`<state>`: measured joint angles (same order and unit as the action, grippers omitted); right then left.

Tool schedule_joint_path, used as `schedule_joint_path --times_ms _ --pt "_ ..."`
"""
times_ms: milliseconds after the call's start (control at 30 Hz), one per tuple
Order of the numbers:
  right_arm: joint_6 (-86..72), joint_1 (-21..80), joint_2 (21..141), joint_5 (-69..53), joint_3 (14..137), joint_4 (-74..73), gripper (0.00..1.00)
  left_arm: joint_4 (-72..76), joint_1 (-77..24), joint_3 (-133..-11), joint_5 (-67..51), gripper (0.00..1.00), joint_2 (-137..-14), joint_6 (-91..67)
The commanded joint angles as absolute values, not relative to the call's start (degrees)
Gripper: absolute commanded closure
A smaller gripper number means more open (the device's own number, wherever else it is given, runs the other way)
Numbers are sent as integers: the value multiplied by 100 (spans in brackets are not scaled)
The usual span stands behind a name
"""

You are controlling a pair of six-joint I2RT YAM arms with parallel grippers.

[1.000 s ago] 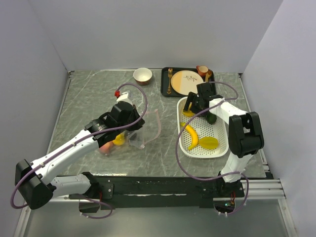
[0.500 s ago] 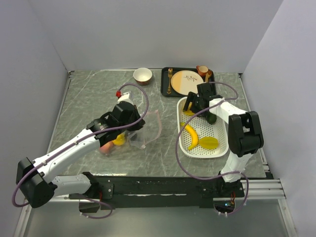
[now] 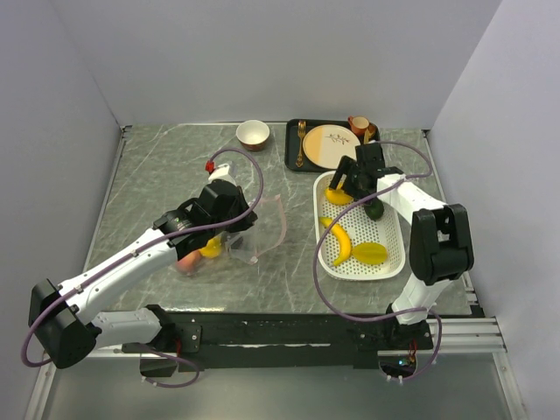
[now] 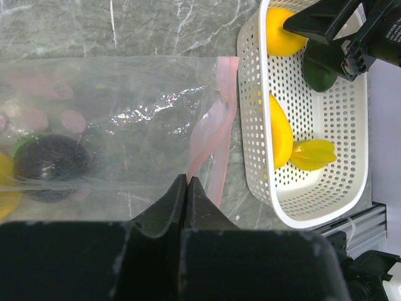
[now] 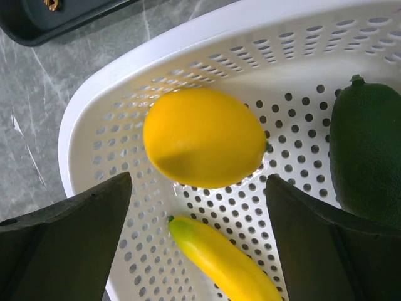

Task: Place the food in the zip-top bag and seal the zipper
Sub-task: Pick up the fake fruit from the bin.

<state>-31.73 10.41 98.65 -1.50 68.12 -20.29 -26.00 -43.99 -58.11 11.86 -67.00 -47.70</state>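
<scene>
Centre-left of the overhead view, the left gripper (image 4: 187,182) pinches the limp, slippery zip-top bag (image 4: 125,119) beside its pink zipper (image 4: 216,135). Farther back, the right gripper (image 5: 197,185) gapes wide over a smooth, hard, likely light lemon (image 5: 203,138) in the white basket's (image 5: 88,132) far end; grasp across its middle.

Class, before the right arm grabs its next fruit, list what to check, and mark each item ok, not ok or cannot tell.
1. Right gripper open: ok.
2. It hangs over the yellow round fruit: ok.
3. That fruit lies uncovered in the white basket: ok.
4. Dark green fruit clear of the right fingers: cannot tell.
5. Left gripper shut on the zip-top bag: ok.
6. Zipper unsealed: ok.
</scene>
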Motion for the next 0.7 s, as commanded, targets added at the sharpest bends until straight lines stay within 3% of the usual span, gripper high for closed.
schedule_joint_path --times_ms 0,667 --pt "-3471 976 9984 -9 6952 -1855 5 -2558 -4421 -5959 1204 99 -6574 -4737" --pt "-3480 967 9994 149 6996 -1740 4 -2549 -4421 -5836 1239 99 -6495 -4799"
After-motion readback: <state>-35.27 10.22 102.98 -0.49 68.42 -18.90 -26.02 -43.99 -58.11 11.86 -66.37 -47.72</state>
